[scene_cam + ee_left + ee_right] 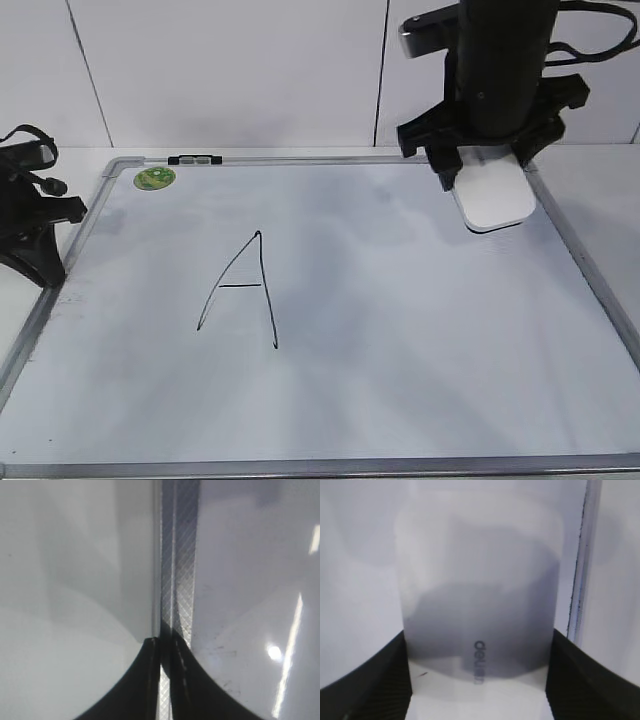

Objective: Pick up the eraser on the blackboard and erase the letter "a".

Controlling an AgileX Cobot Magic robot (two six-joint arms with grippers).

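Eraser (493,195): lies at the blackboard's (400,380) far right corner, between the right claw's (487,172) fingers.
Right claw: astride the eraser; firm grip unclear, so it could slip.
Letters: only capital "A" (240,290) visible; wiping it is the job.
Left claw (164,680): closed, idle.

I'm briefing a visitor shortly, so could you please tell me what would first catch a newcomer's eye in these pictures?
The tall black handwritten capital "A" stands left of centre on the large white dry-erase board with a grey metal frame. At the board's far right corner, the right gripper has its fingers on either side of the white glossy rounded plastic eraser. No small "a" is visible.
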